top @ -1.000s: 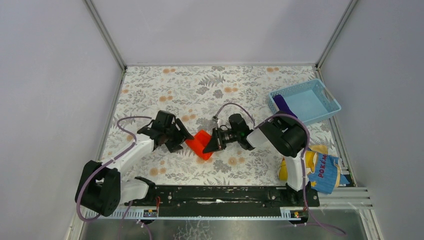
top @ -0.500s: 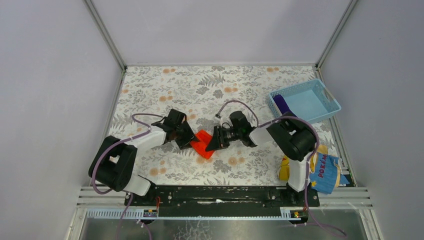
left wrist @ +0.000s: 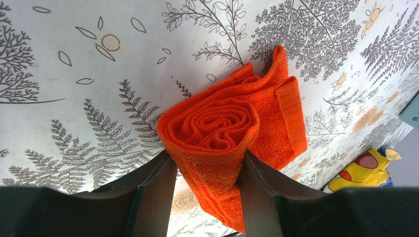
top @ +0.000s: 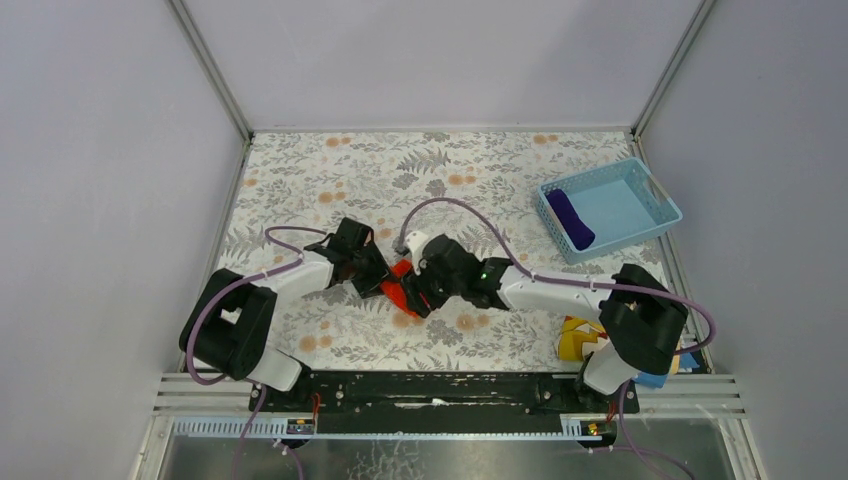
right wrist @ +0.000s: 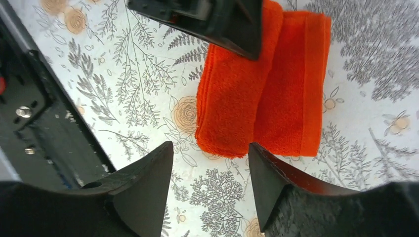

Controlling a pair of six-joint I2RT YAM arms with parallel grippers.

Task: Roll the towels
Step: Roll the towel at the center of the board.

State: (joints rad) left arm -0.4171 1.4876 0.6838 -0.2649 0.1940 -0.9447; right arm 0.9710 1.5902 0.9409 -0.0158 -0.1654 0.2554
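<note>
Stretching between grey walls (top: 430, 60), the fern-printed tabletop (top: 330, 180) bore a rolled orange-red cloth towel (left wrist: 217, 123) clamped in the left tool (left wrist: 207, 160); the right tool (right wrist: 210, 148) gaped.

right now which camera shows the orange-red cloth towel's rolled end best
The left wrist view: the orange-red cloth towel faces it end-on, its spiral clear in the left gripper. The right wrist view shows its outer folds; the top external view, a mostly hidden sliver.

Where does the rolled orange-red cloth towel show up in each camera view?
Top external: orange-red cloth towel, mid-table.
Left wrist: towel at centre, spiral end facing the camera.
Right wrist: towel at upper centre.
Shared landmark: fern-print table cover.
</note>
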